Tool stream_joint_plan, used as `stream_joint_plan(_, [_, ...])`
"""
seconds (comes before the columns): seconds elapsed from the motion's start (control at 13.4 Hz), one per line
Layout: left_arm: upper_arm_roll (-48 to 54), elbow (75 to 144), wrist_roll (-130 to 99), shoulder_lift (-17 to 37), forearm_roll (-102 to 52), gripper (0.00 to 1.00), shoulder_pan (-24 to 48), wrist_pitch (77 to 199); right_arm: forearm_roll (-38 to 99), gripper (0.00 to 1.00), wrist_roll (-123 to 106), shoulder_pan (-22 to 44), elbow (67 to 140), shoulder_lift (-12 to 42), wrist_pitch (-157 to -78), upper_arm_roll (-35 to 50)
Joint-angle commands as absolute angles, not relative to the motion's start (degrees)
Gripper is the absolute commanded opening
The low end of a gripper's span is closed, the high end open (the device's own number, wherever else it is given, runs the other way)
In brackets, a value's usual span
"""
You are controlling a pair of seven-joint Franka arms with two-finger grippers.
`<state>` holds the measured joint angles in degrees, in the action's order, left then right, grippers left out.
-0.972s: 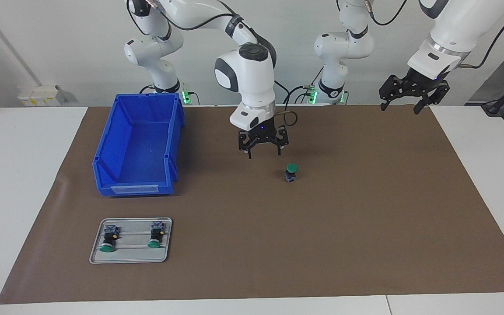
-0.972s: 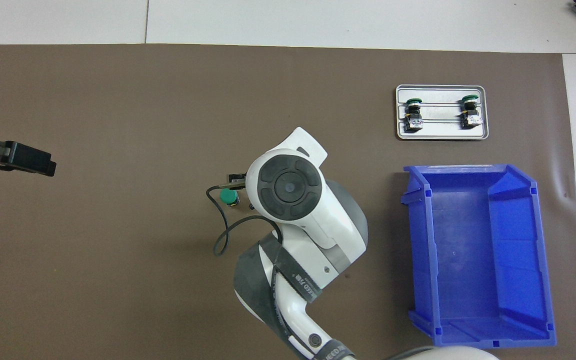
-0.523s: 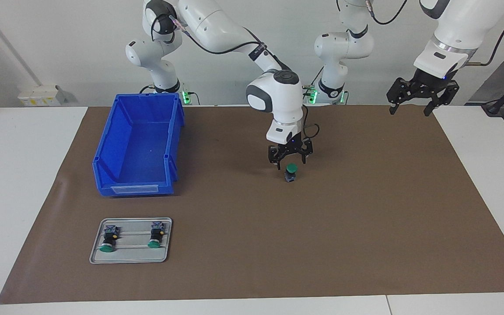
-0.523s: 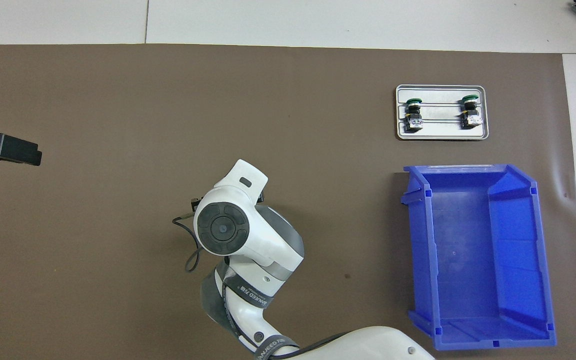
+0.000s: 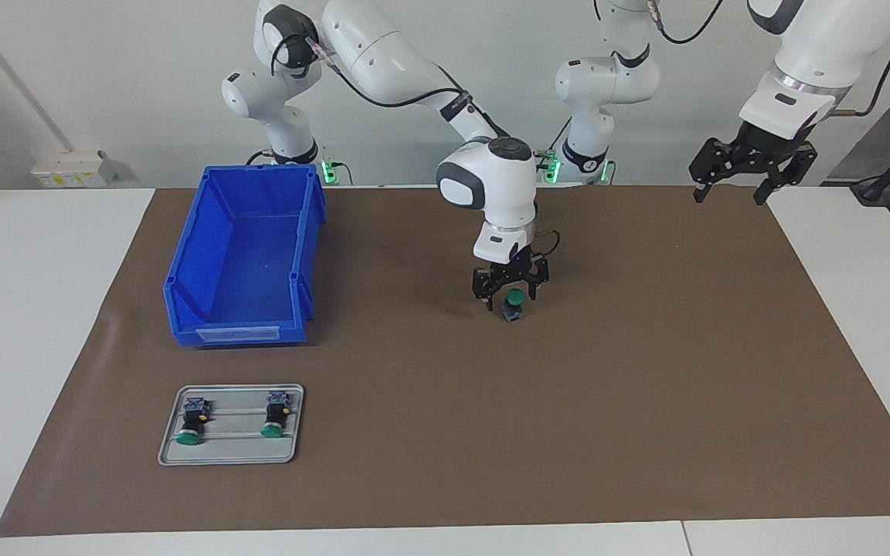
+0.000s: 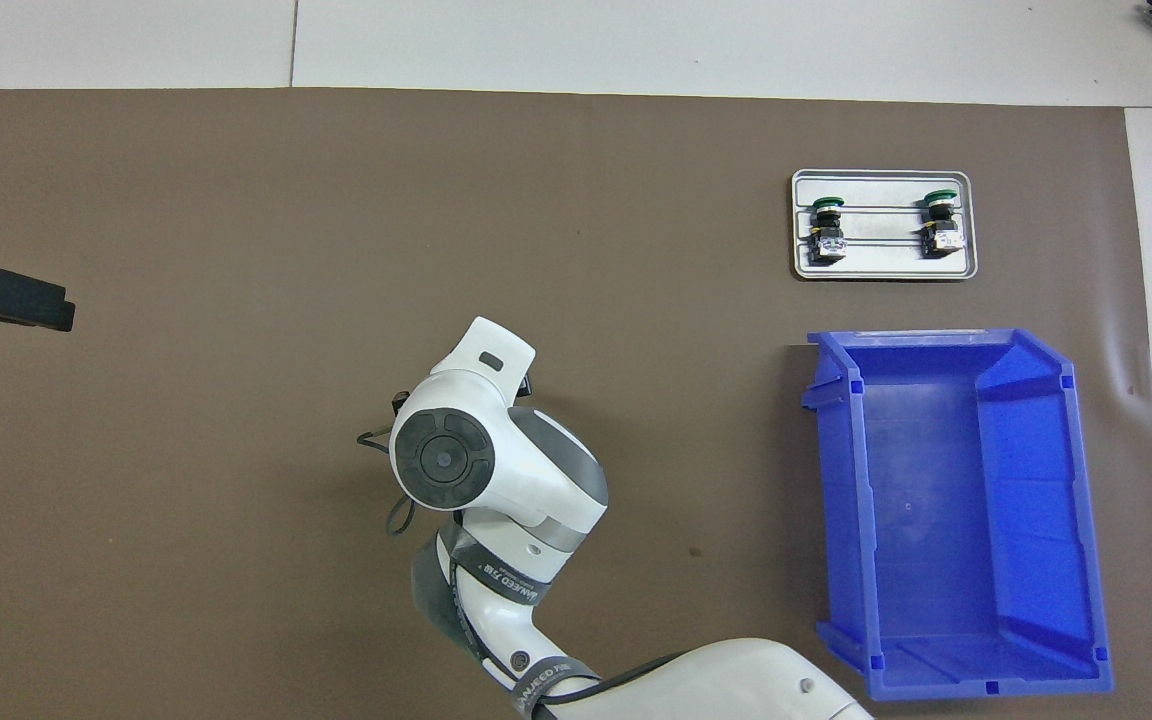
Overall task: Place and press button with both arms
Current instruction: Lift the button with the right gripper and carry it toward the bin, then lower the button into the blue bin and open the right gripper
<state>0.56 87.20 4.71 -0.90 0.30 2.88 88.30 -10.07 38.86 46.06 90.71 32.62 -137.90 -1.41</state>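
One button [image 5: 514,310] stands upright on the brown mat near the middle of the table, green cap up. My right gripper [image 5: 509,293] is open and low over it, a finger on each side of the cap; I cannot tell if it touches. In the overhead view the right arm's wrist [image 6: 444,457] hides this button. My left gripper [image 5: 751,167] is open and empty, raised over the mat's edge at the left arm's end of the table, and it shows at the overhead view's edge [image 6: 8,298]. The left arm waits.
A grey tray [image 5: 230,454] [image 6: 884,268] with two more green-capped buttons lying in it sits toward the right arm's end, farther from the robots. A big empty blue bin [image 5: 244,255] [image 6: 956,510] stands nearer to the robots than the tray.
My right gripper has moved from beside the button to over it and has come down around its cap. My left gripper has drifted a little outward.
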Motion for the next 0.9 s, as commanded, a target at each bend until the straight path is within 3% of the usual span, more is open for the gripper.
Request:
stream_joint_plan(0.0, [1.0,89.6,4.1,-2.6,-1.0,1.0,1.3,89.7,-11.0,0.56,38.8,46.0,90.6,33.0,-137.0,-1.2])
stream_joint_plan(0.07, [1.0,89.6,4.6,-2.7,-1.0,1.0,1.1,89.2,-10.9,0.54,38.8,46.1,90.7,33.0,-135.9,-1.1])
stream_joint_plan(0.15, [1.1,89.6,4.4,-2.8,-0.9,1.0,1.4,88.9,-10.8,0.43,38.9,46.1,90.6,33.0,-135.1,-1.1])
stream_joint_plan(0.22, [1.1,89.6,4.4,-2.8,-0.9,1.0,1.7,89.1,-10.7,0.29,38.8,46.1,90.6,32.9,-135.1,-1.1])
stream_joint_plan(0.3, [1.1,89.6,4.4,-2.8,-0.9,1.0,1.7,89.0,-10.7,0.07,38.8,46.0,90.6,32.9,-135.0,-0.9])
stream_joint_plan(0.37, [1.1,89.6,4.4,-2.8,-0.9,1.0,1.3,88.9,-10.6,0.0,38.7,46.0,90.5,32.9,-135.0,-0.8])
stream_joint_plan(0.67, [1.1,89.7,4.4,-2.8,-0.9,1.0,0.6,88.9,-10.2,0.0,39.0,45.6,88.2,31.1,-129.3,-0.9])
stream_joint_plan(0.82, [1.1,89.6,4.4,-2.8,-0.9,1.0,0.6,88.9,-10.2,0.0,38.1,42.8,89.4,24.6,-124.4,-0.9])
